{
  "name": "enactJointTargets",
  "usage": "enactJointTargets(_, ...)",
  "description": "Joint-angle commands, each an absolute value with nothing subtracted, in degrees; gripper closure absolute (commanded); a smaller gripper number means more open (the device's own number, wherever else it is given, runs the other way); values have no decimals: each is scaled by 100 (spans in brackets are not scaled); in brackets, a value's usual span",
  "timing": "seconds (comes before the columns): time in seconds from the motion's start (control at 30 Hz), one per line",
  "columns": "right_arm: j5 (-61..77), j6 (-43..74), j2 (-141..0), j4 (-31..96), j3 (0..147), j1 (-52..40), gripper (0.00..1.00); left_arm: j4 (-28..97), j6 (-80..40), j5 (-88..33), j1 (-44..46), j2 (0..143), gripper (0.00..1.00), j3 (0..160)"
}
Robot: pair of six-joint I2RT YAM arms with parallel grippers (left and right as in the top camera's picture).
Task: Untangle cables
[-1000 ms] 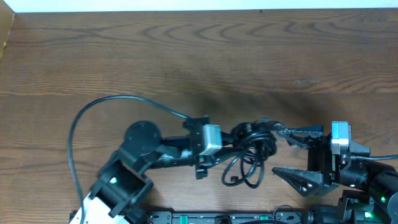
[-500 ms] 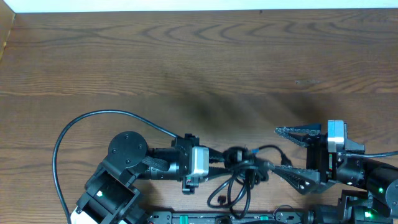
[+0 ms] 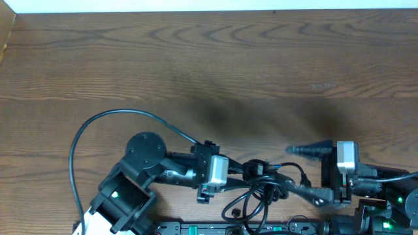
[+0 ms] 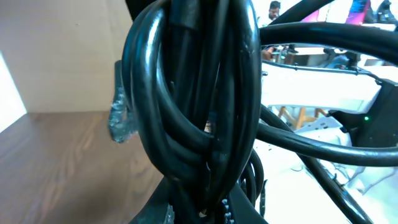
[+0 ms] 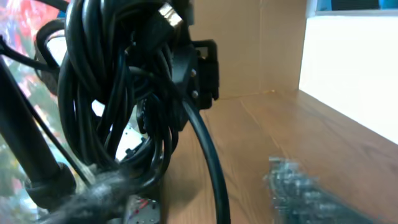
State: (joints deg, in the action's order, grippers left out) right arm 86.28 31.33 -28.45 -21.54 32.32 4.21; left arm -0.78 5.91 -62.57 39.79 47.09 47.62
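Remote station, overhead view: the wooden table (image 3: 196, 59) fills my screen, with both arms stationed along its near edge. The left arm (image 3: 147, 156) reaches rightward from the near-left, and its thick black wire (image 3: 81, 130) arcs over the wood. The right arm (image 3: 366, 183) reaches leftward from the near-right corner. Between them, at the middle of the near edge, lie the cables (image 3: 261, 192), one bunched black tangle with loops spilling toward that edge. I see the left gripper (image 3: 243, 172) clamped tight on the tangle's left side. The right gripper (image 3: 302, 171) stands with jaws apart, the one nearer the edge touching a strand, the other clear of the tangle. A silvery plug end (image 5: 169, 14) tops the bunch in my right wrist view.
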Motion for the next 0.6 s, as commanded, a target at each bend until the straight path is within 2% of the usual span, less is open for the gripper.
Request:
enactJointTargets(0.0, 8689, 2989, -2814, -2143, 3326, 408, 64, -279, 528, -6410, 4056, 4770, 92, 4862)
enactJointTargets(0.03, 8667, 2989, -2814, -2143, 3326, 408, 72, -316, 528, -6410, 4058, 4792, 92, 4862)
enactJointTargets(0.1, 8613, 2991, -2814, -2141, 3326, 408, 98, -338, 530, -6407, 4058, 4803, 93, 4862)
enactJointTargets(0.37, 8162, 3022, -2814, -1907, 3326, 419, 99, -353, 528, -6390, 4058, 4779, 93, 4862)
enactJointTargets(0.57, 7146, 3041, -2814, -733, 3326, 591, 99, -349, 482, -6390, 4058, 4779, 93, 4862)
